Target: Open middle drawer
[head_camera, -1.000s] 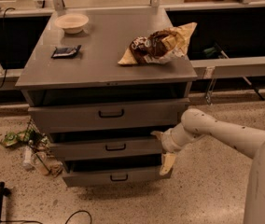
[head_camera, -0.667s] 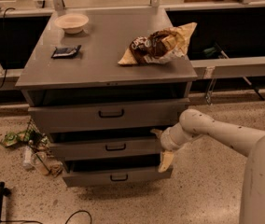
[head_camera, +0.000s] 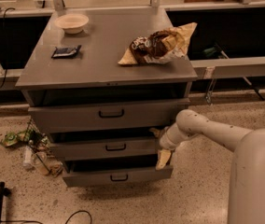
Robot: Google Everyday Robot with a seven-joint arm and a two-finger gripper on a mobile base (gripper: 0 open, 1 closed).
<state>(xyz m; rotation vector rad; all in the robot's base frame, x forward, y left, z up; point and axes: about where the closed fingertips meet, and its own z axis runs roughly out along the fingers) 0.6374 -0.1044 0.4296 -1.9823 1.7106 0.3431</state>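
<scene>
Grey metal three-drawer cabinet, centre frame. The middle drawer, with its low grey front and small black loop handle, sits between the taller-fronted top drawer and the bottom drawer. A dark gap shows above its front panel; none of its tray is visible.

The white arm comes in from the lower right. The claw is at the right end of the middle drawer's front, well away from the handle. Its fingers are apart: one tan fingertip is above the panel's right end, the other below it. Can't tell whether either touches the panel.

On the counter: a shallow white bowl back left, a small dark flat packet in front of it, and a crumpled brown-and-tan snack bag on the right. There is a pile of litter on the floor by the cabinet's left side.
</scene>
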